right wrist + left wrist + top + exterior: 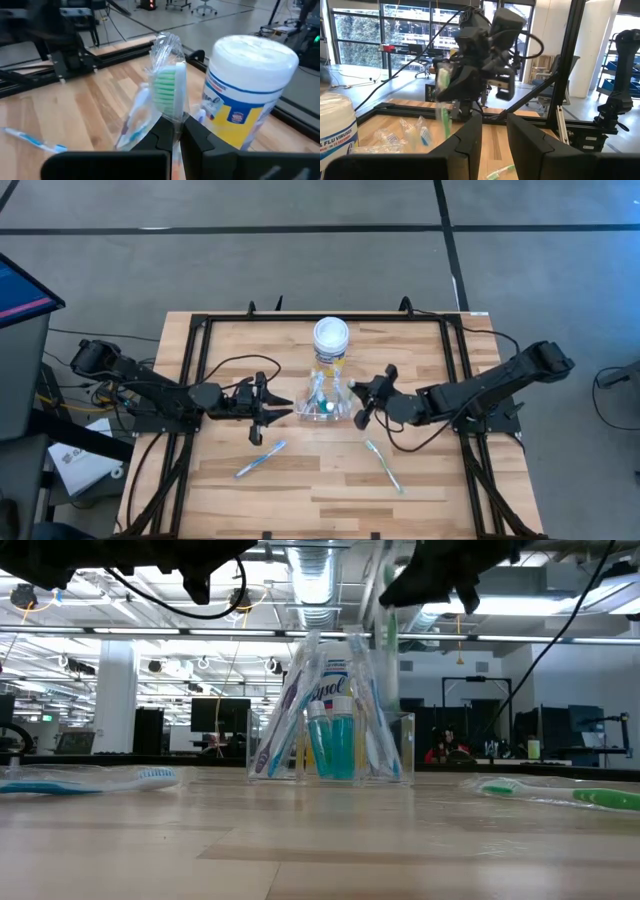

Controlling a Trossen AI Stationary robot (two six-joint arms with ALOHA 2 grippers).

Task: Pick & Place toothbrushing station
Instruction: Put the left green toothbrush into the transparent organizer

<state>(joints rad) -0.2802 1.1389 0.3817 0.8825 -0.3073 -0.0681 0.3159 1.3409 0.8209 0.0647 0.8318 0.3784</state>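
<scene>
On your far left, bare wood runs from the table [330, 490] edge and the black frame rail [190, 380] in toward the left gripper [275, 408], which hangs above the surface just left of the clear cup [325, 408]; its fingers [470, 142] stand partly apart with nothing between them. Below and in front of that gripper, a blue-white toothbrush [260, 459] lies flat and alone on the planks, well apart from the cup, with open board all around it out to the near edge. At the centre, the clear cup stands upright holding several wrapped toothbrushes [285, 715] that lean inward toward each other, and a teal tube [333, 740] sits inside it. The yellow jar [331, 345] with the white lid stands just behind the cup, so the room there is tight. To the right of the cup, the right gripper [358, 402] is raised off the table with its fingers clamped tight on a wrapped green toothbrush [169, 92], bristle end up, close beside the cup's right edge. Further right and nearer you, another green toothbrush [383, 465] lies flat on the wood, clear of everything else. Beyond it you have free board up to the right-hand frame rail [470, 380] and the table's right edge.
</scene>
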